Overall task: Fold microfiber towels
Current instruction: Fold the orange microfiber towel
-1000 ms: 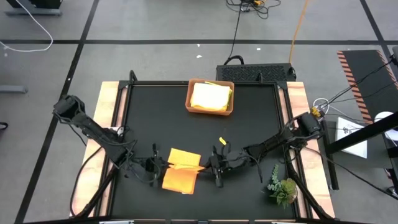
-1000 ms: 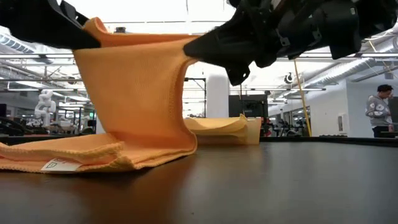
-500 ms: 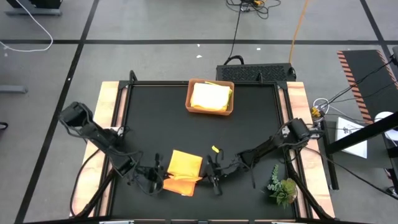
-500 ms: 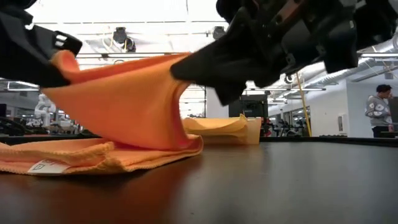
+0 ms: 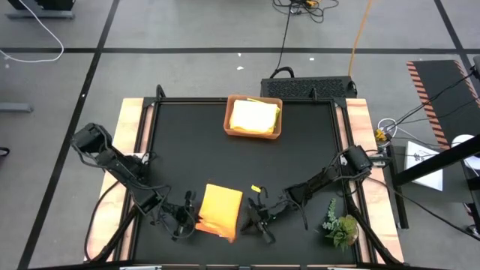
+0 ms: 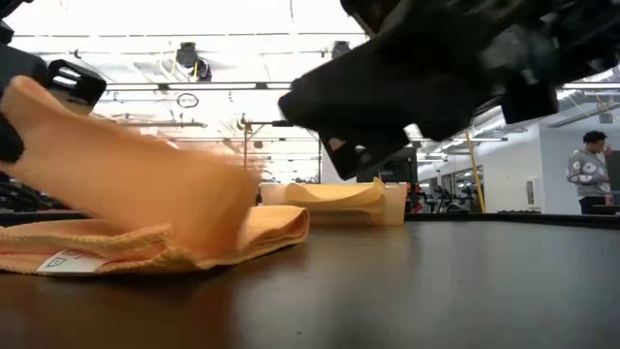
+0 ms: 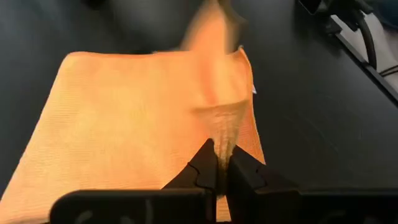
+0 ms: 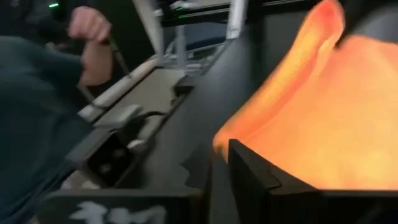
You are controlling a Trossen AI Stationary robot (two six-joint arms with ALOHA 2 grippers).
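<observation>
Both arms are stretched low over the near part of the table, angled inward toward each other from the two sides. The left gripper (image 5: 184,218) is held near the table surface with its fingers (image 7: 208,163) pinched close together on a fold of orange cloth (image 5: 220,209). The right gripper (image 5: 259,219) is lowered opposite it, at the cloth's other edge.

Two black jointed arms (image 5: 124,172) of matte links and bulky elbow housings, loose black cables looped alongside, end in narrow dark fingers (image 7: 205,168) with angular, moulded tips.
</observation>
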